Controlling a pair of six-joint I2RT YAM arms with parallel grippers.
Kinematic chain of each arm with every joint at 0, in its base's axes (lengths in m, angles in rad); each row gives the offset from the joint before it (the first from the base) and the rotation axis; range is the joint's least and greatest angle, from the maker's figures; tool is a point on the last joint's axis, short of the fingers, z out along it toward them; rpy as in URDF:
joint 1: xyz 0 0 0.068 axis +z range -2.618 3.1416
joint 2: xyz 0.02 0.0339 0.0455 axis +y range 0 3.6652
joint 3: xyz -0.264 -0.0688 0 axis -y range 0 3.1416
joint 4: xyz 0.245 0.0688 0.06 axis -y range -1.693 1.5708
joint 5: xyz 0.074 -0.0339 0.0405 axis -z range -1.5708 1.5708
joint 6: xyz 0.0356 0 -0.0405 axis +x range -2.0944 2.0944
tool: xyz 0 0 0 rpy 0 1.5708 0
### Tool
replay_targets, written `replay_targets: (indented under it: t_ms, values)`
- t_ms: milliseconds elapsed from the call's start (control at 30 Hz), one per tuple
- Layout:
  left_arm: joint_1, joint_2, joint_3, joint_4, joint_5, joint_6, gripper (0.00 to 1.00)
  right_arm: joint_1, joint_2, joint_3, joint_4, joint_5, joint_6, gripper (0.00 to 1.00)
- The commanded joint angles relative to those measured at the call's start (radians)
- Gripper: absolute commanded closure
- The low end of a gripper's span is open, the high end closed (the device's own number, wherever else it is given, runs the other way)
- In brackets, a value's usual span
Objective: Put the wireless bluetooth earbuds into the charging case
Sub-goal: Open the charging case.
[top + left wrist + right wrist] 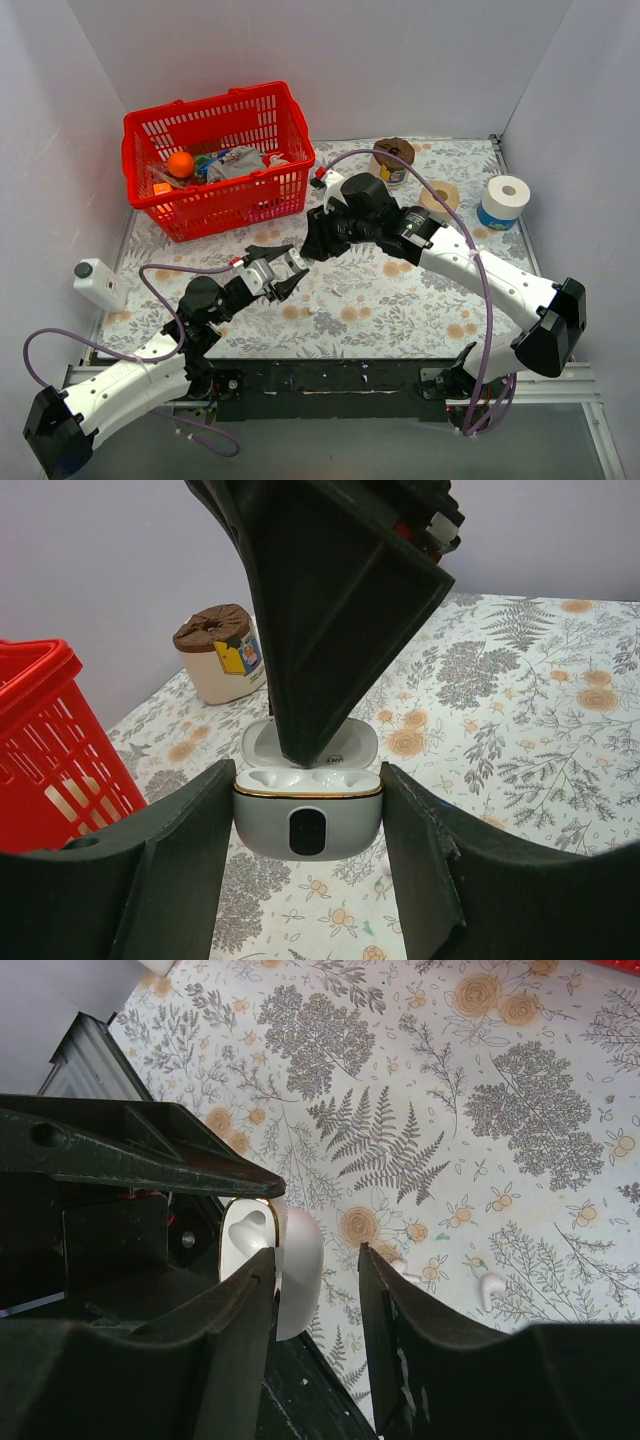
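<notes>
The charging case (308,820) is white with a dark oval on its front, and its lid (355,742) stands open. My left gripper (308,780) is shut on its two sides and holds it above the table. The right gripper (316,1255) reaches down over the case, jaws apart, with the case's lid (300,1275) between them against one finger. Nothing is gripped in it. Two earbuds lie on the floral cloth: one earbud (490,1288) in plain sight, the other earbud (399,1261) half hidden by a right finger. In the top view, left gripper (283,275) and right gripper (312,245) meet mid-table.
A red basket (215,160) of odds and ends stands at the back left. A brown-lidded jar (392,160), a tape roll (439,198) and a white roll (503,200) sit at the back right. A white device (97,282) lies at the left edge.
</notes>
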Motion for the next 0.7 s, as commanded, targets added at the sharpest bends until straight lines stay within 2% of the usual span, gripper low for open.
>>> replay_targets:
  t_ms: [0, 133, 233, 267, 300, 333, 367, 400, 433, 600, 633, 667]
  values:
    - [-0.004, -0.003, 0.040, 0.036, -0.020, -0.005, 1.00, -0.003, 0.002, 0.007, 0.036, -0.025, -0.002, 0.55]
    - [-0.004, -0.001, 0.040, 0.036, -0.025, -0.006, 1.00, -0.003, -0.005, -0.003, 0.041, -0.017, -0.006, 0.63]
    - [-0.004, 0.008, 0.046, 0.023, -0.031, -0.023, 1.00, -0.003, -0.011, -0.003, 0.039, -0.013, -0.022, 0.77]
    - [-0.004, 0.013, 0.049, 0.016, -0.035, -0.029, 1.00, -0.003, -0.013, 0.004, 0.036, -0.005, -0.026, 0.89]
    - [-0.004, 0.020, 0.052, 0.013, -0.036, -0.046, 0.90, -0.003, -0.016, 0.007, 0.024, -0.001, -0.034, 0.95]
    - [-0.004, 0.025, 0.054, 0.008, -0.042, -0.052, 0.85, -0.003, -0.019, 0.013, 0.015, 0.018, -0.052, 0.99]
    - [-0.004, 0.030, 0.058, -0.004, -0.048, -0.060, 0.78, -0.003, -0.025, 0.026, 0.003, 0.029, -0.063, 0.99]
    - [-0.004, 0.040, 0.064, -0.009, -0.054, -0.077, 0.63, -0.003, -0.028, 0.036, -0.005, 0.036, -0.077, 0.99]
    - [-0.004, 0.048, 0.067, -0.013, -0.071, -0.087, 0.53, -0.003, -0.031, 0.043, -0.025, 0.056, -0.104, 0.99]
    - [-0.004, 0.074, 0.090, -0.035, -0.200, -0.150, 0.17, -0.002, -0.085, 0.103, -0.088, 0.110, -0.201, 0.99]
    - [-0.004, 0.070, 0.093, -0.029, -0.215, -0.167, 0.02, -0.002, -0.093, 0.114, -0.099, 0.119, -0.221, 0.99]
    - [-0.004, 0.070, 0.095, -0.023, -0.242, -0.172, 0.02, -0.002, -0.106, 0.123, -0.125, 0.122, -0.251, 0.99]
